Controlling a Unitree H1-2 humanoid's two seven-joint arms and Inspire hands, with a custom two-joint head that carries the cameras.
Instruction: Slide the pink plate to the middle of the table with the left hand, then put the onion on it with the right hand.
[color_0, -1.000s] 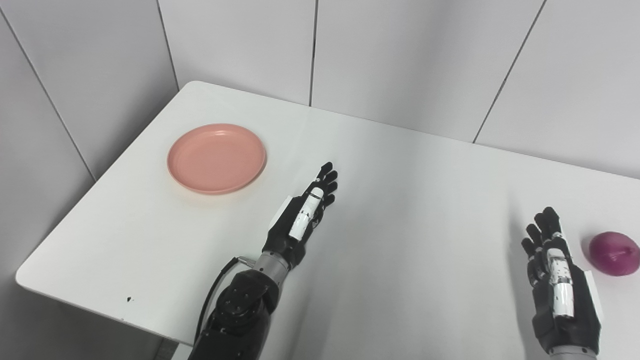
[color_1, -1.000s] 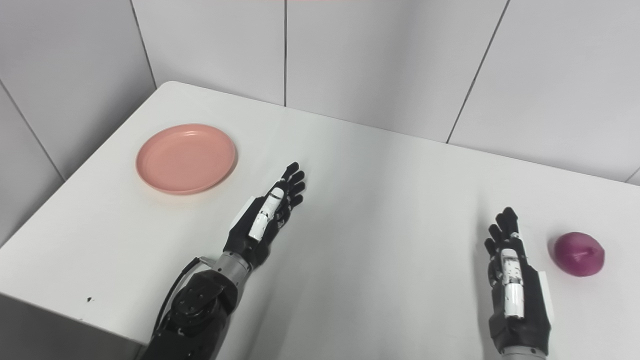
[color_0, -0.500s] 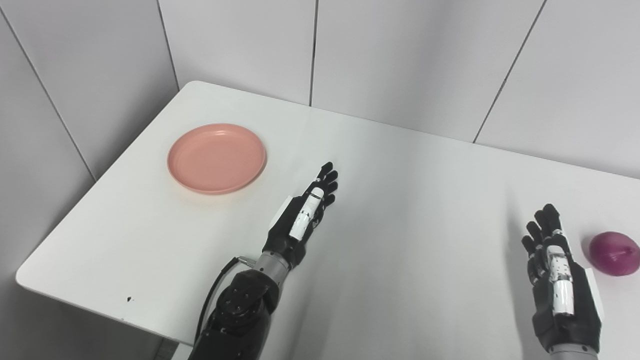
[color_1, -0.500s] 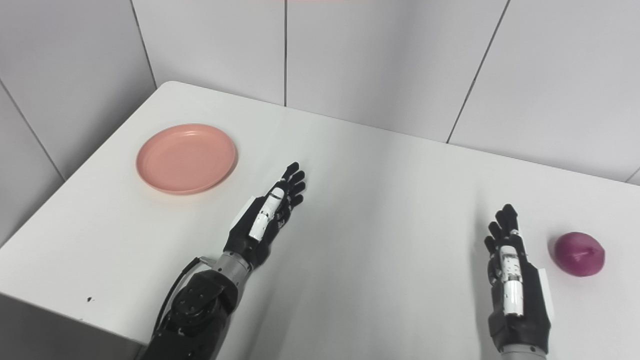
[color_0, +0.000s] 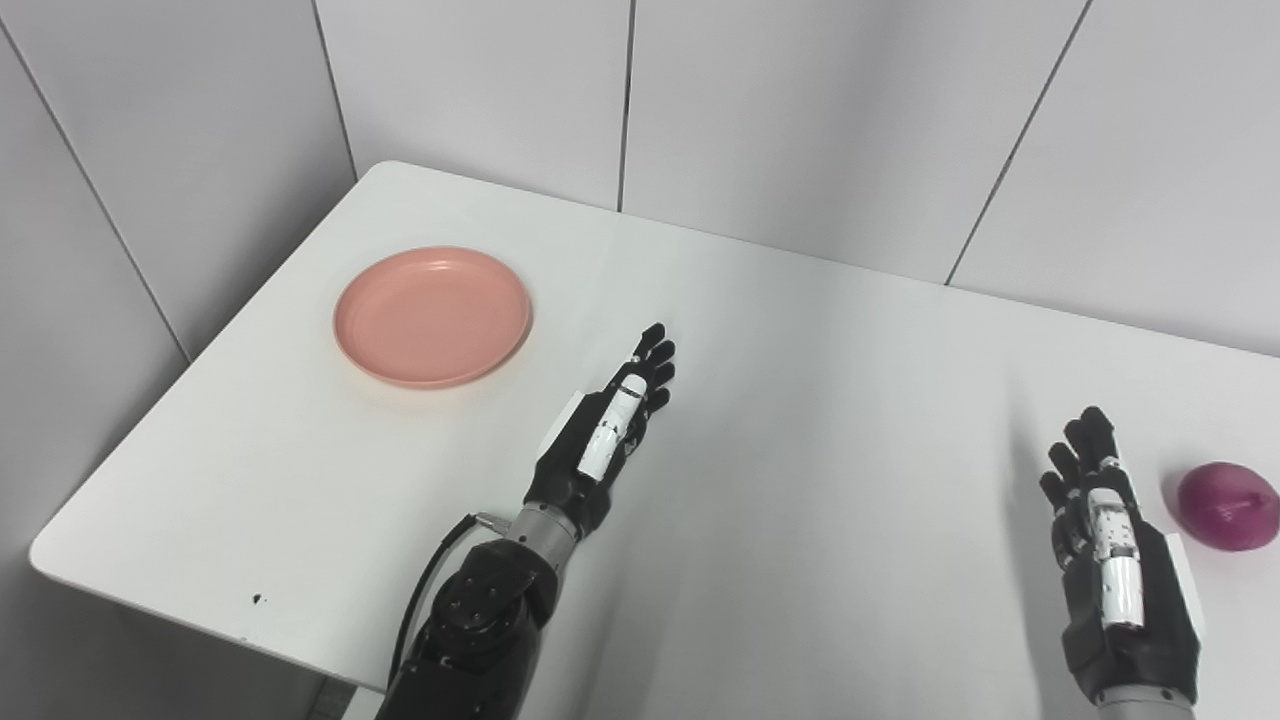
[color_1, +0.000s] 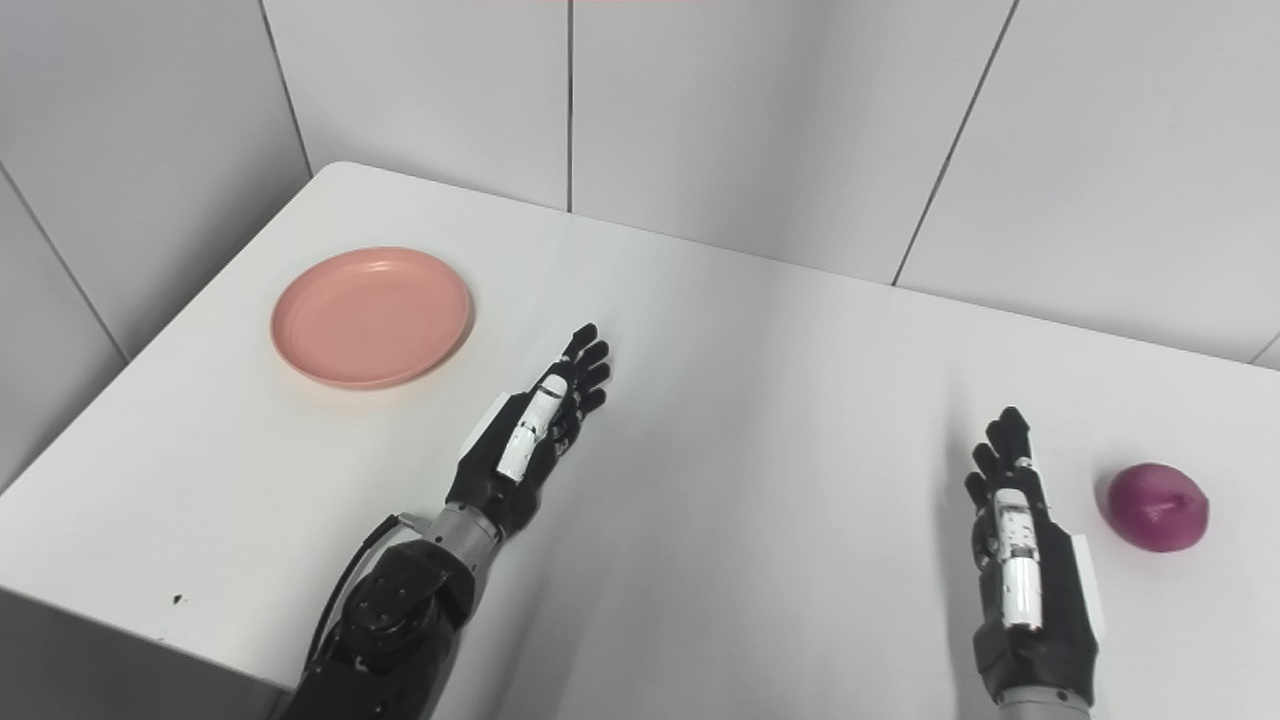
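Observation:
A round pink plate (color_0: 432, 316) lies empty on the left part of the white table (color_0: 800, 380). My left hand (color_0: 605, 432) hovers over the table's middle, to the right of the plate and apart from it, fingers stretched out, open and holding nothing. A purple onion (color_0: 1227, 505) rests near the right edge of the view. My right hand (color_0: 1115, 560) is just left of the onion, not touching it, open with its fingers straight.
The table stands in a corner of grey wall panels (color_0: 800, 110). Its left edge and rounded back-left corner (color_0: 50, 555) are close to the plate. A small dark speck (color_0: 258, 598) marks the tabletop near the front edge.
My right hand has crept slightly forward and to the left. The left hand, plate and onion have not moved.

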